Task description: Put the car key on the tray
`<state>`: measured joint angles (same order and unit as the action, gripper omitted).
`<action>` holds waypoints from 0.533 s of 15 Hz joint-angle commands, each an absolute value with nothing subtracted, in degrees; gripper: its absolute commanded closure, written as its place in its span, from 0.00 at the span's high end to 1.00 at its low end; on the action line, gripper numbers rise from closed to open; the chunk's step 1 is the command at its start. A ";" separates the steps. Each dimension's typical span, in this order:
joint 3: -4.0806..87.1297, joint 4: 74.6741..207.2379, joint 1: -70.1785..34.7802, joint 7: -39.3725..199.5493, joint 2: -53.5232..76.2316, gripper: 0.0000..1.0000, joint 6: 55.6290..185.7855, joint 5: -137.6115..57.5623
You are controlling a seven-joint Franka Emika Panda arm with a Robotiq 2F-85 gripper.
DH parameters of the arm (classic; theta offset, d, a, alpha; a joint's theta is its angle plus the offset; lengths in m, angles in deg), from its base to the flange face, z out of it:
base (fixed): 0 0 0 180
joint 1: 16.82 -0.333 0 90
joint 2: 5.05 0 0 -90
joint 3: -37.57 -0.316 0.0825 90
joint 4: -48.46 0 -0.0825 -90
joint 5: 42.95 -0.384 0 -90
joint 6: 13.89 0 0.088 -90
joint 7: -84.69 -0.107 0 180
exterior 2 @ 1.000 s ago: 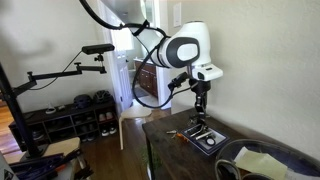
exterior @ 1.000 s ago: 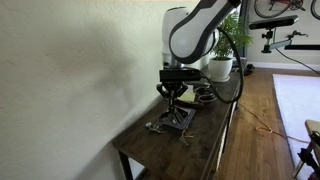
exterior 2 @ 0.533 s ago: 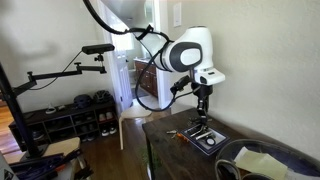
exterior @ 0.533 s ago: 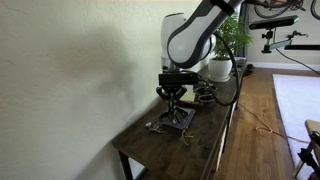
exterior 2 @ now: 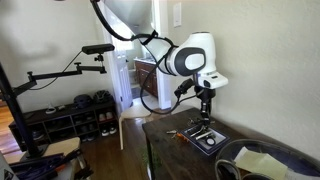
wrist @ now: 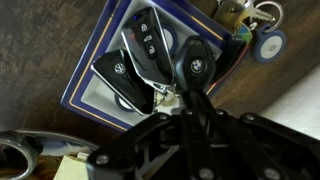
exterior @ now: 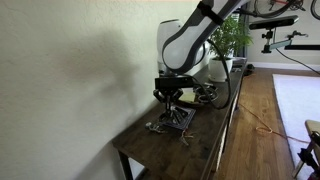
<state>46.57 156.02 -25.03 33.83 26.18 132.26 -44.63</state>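
Note:
In the wrist view three black key fobs show over the white tray (wrist: 84, 92) with a blue rim: one at the left (wrist: 122, 78), one in the middle (wrist: 148, 45) and one at the right (wrist: 196, 64). The one at the right seems to be the task's car key. My gripper (wrist: 188, 100) hangs over the tray's near edge, its fingers together in one dark column with the right-hand fob in their grip. In both exterior views the gripper (exterior: 172, 102) (exterior 2: 204, 112) is a little above the tray (exterior: 178, 122) (exterior 2: 206, 138).
A silvery bunch of keys (wrist: 248, 14) and a round tag (wrist: 268, 45) lie beside the tray. A metal ring (wrist: 14, 166) and a pale tan item (wrist: 76, 166) lie near it. A potted plant (exterior: 221, 62) and a round dish (exterior 2: 262, 160) stand further along the table.
The arm's upper body has swung slightly. The gripper stays shut over the tray but has come lower, and the held fob has come down with it.

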 commanded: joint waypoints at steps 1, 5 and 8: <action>46.41 155.25 -24.89 33.06 26.93 0.17 132.09 -44.53; 46.58 156.81 -25.61 33.27 25.78 0.54 132.41 -43.80; 45.80 158.40 -25.83 33.60 23.65 0.73 131.79 -44.54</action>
<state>46.51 155.55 -25.52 33.89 27.00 132.25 -44.53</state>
